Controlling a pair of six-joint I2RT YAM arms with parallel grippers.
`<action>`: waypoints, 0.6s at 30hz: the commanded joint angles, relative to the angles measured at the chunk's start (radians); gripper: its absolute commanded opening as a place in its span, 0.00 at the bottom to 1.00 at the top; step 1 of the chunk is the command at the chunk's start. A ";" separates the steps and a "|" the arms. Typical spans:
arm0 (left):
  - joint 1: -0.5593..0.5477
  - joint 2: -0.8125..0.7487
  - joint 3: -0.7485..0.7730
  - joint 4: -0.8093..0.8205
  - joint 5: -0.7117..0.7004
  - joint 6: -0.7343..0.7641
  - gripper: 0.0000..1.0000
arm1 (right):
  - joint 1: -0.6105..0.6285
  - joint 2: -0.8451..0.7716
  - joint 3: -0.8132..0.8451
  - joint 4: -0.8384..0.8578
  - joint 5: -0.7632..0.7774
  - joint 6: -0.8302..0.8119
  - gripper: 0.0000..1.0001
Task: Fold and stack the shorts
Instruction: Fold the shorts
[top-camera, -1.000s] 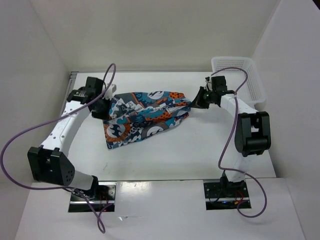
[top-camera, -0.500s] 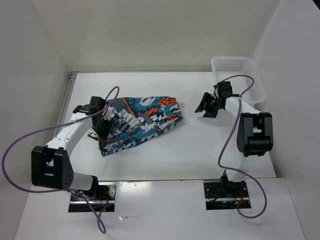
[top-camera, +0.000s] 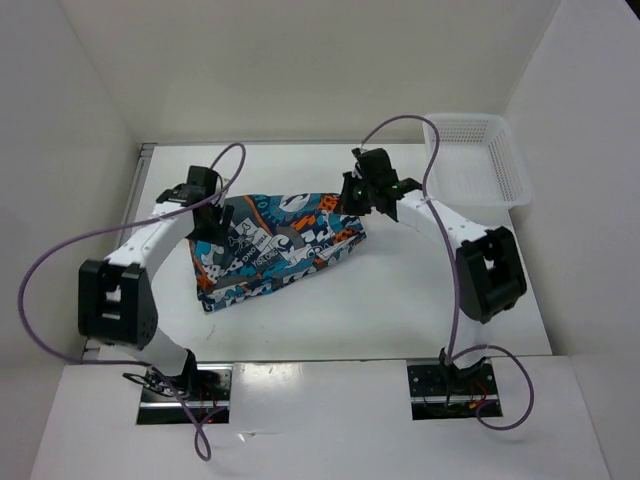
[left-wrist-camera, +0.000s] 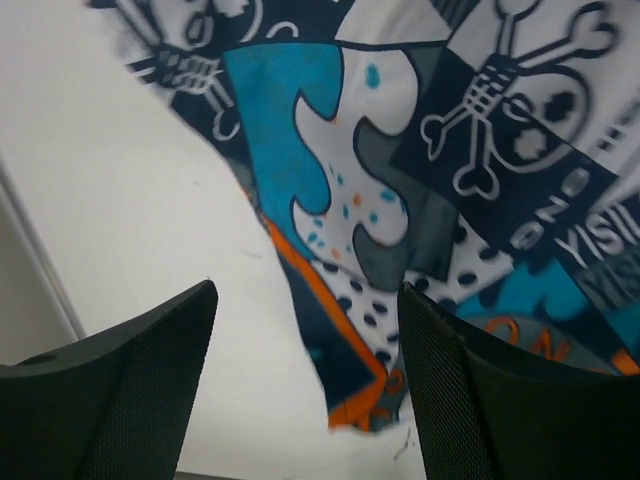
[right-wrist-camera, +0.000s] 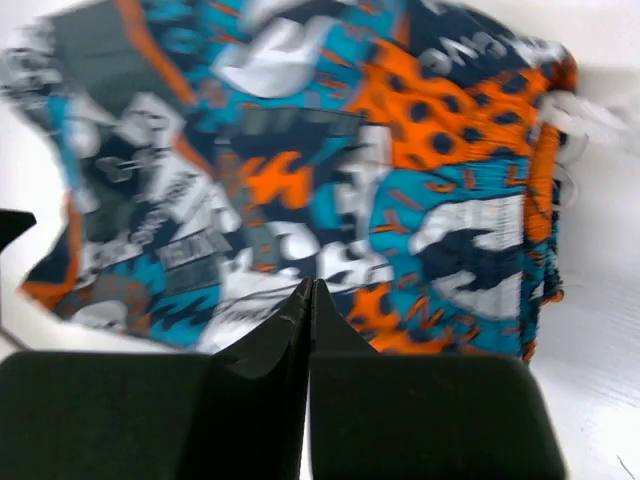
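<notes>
From where I stand, the shorts (top-camera: 275, 250) lie loosely folded on the white table (top-camera: 400, 300), left of centre, one corner pointing back toward the arm bases. The left gripper (top-camera: 213, 222) hangs over their left edge, fingers (left-wrist-camera: 130, 400) spread wide, the hem showing between them and nothing gripped. Farther back, the right gripper (top-camera: 352, 196) sits at the shorts' far right corner, jaws pressed together, cloth just beyond the tips. In the far right corner stands a white mesh basket (top-camera: 478, 125), well apart, only its own mesh floor showing
</notes>
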 joint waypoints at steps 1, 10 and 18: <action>-0.005 0.119 -0.034 0.125 -0.073 0.003 0.80 | -0.036 0.131 -0.009 0.011 -0.005 0.065 0.00; 0.045 0.218 -0.111 0.173 -0.160 0.003 0.76 | -0.060 0.224 -0.091 0.030 0.094 0.119 0.00; 0.068 0.155 -0.087 0.109 -0.075 0.003 0.76 | -0.091 0.046 -0.116 0.048 0.101 0.107 0.52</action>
